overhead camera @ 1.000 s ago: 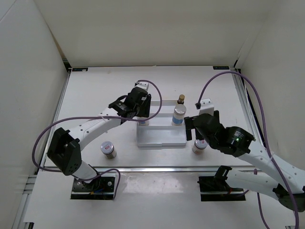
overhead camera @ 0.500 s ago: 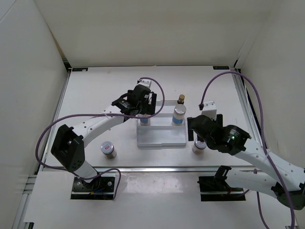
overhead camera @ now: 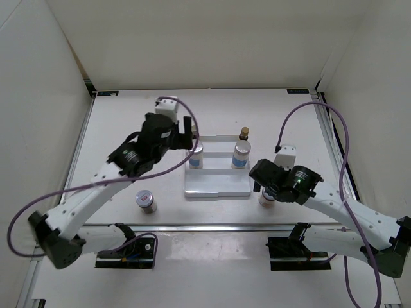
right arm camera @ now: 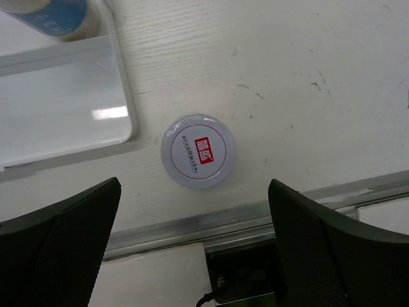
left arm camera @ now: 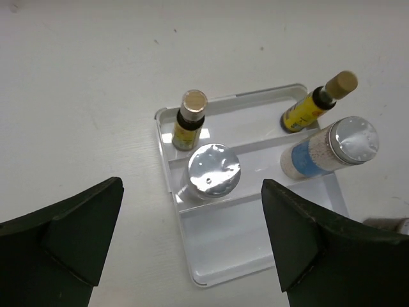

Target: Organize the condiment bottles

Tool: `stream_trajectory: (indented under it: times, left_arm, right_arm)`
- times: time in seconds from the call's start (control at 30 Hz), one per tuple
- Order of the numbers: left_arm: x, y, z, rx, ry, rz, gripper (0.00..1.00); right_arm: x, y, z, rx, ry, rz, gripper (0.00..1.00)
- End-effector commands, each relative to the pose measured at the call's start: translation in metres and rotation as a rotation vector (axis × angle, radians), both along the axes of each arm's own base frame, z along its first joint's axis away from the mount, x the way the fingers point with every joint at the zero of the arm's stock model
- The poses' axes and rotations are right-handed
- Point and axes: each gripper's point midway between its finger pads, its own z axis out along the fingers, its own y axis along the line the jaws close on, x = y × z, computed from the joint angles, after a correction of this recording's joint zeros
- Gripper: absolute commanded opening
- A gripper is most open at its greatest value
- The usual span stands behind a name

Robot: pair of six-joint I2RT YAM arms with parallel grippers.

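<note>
A white ridged tray (left arm camera: 185, 256) holds two slim dark bottles with yellow labels (left arm camera: 190, 118) (left arm camera: 316, 105) in its far row. Two silver-lidded cylinders (left arm camera: 213, 171) (left arm camera: 329, 150) stand in its middle row. My left gripper (left arm camera: 192, 208) hangs open high above the left cylinder and touches nothing; in the top view the left gripper (overhead camera: 190, 136) covers the left dark bottle. One red-marked jar (overhead camera: 146, 200) stands on the table left of the tray (overhead camera: 217, 183). The other jar (right arm camera: 198, 151) stands right of the tray's near corner, straight below my open right gripper (right arm camera: 193, 192).
An aluminium rail (right arm camera: 255, 220) runs along the table's near edge just in front of the right jar, with the arm's base plate below it. White walls close in the table on three sides. The tray's near row (left arm camera: 255, 236) holds no bottles.
My left gripper has opened, let go of the left silver-lidded cylinder in the tray, and risen up and back to the left. The right gripper has shifted slightly over its jar.
</note>
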Motion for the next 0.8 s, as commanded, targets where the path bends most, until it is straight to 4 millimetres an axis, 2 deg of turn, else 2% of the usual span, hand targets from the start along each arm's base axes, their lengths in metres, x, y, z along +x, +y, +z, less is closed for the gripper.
stream_trajectory:
  times: [0.0,0.03,0.1,0.17,0.23,0.27,0.33,0.37,0.47,0.63,0.67,0.77]
  left_arm:
    - [-0.026,0.043,0.03,0.009,-0.098,0.057,1.0]
    - [-0.034,0.053,0.019,0.036,-0.079,0.068,1.0]
    - [-0.045,0.071,0.02,0.039,-0.097,0.1,1.0]
    - [-0.056,0.088,-0.001,0.089,-0.057,0.134,1.0]
    - [-0.065,0.104,-0.009,0.101,-0.042,0.171,1.0]
    - [-0.071,0.113,-0.022,0.132,-0.012,0.19,1.0]
    - [-0.077,0.128,-0.026,0.13,-0.011,0.227,1.0]
    - [-0.081,0.13,-0.035,0.141,-0.001,0.226,1.0]
    - [-0.086,0.143,-0.039,0.131,-0.015,0.262,1.0]
    - [-0.085,0.146,-0.04,0.149,-0.017,0.283,1.0]
    - [-0.084,0.146,-0.036,0.143,-0.023,0.284,1.0]
    - [-0.082,0.144,-0.042,0.162,-0.006,0.282,1.0]
  right_arm:
    - [-0.005,-0.011,-0.012,0.015,0.011,-0.103,0.99]
    - [-0.005,-0.012,-0.013,0.021,0.021,-0.109,0.99]
    - [-0.005,-0.011,-0.017,0.03,0.029,-0.114,0.99]
    - [-0.002,-0.013,-0.028,0.024,0.052,-0.132,0.99]
    - [0.0,-0.008,-0.033,0.037,0.082,-0.116,0.99]
    - [0.001,-0.012,-0.036,0.03,0.096,-0.135,0.99]
    - [0.005,-0.013,-0.038,0.029,0.1,-0.131,0.99]
    - [0.006,-0.015,-0.042,0.036,0.107,-0.141,0.99]
    - [0.01,-0.011,-0.05,0.073,0.136,-0.129,0.99]
    - [0.012,-0.01,-0.071,0.123,0.206,-0.148,0.99]
    - [0.012,-0.002,-0.074,0.15,0.226,-0.134,0.99]
    - [0.012,-0.003,-0.082,0.15,0.258,-0.15,0.99]
